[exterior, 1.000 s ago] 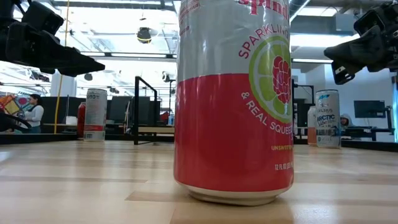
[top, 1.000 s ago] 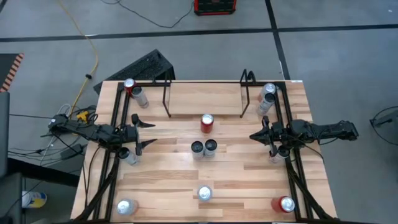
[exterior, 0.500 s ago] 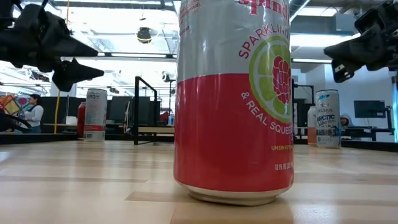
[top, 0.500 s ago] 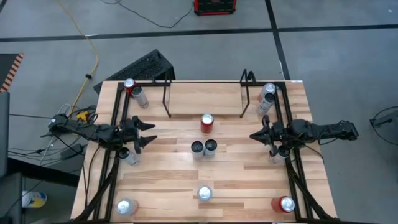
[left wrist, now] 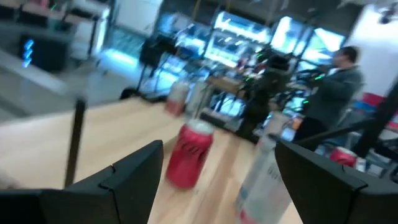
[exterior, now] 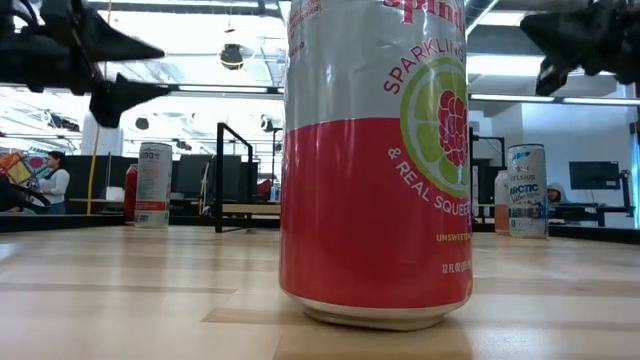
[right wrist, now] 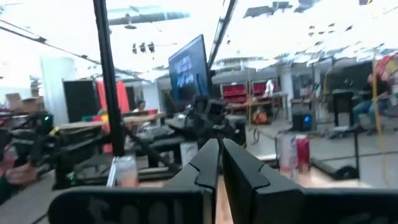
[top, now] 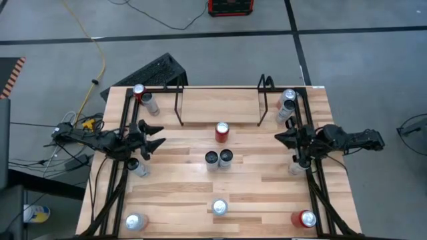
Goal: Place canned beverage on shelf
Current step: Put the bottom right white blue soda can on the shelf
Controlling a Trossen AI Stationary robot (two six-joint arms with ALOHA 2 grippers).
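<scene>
The red can (top: 221,131), silver-topped, stands upright on the worktop (top: 200,193), between both sets of jaws and just before the shelf (top: 220,105), whose wood board carries nothing. The left gripper (top: 155,136) jaws stand parted and hold nothing; the right gripper (top: 279,138) jaws are pressed together, also without load.

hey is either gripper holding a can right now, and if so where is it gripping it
Neither holds anything. The left gripper hangs open above the table with only air between its fingers. The right gripper is shut, fingers pressed together on nothing.

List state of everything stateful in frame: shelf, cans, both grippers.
shelf: board bare, no can on it
red can: upright on table, in front of shelf
dark can pair: upright, side by side
left gripper: open, empty
right gripper: shut, empty
</scene>
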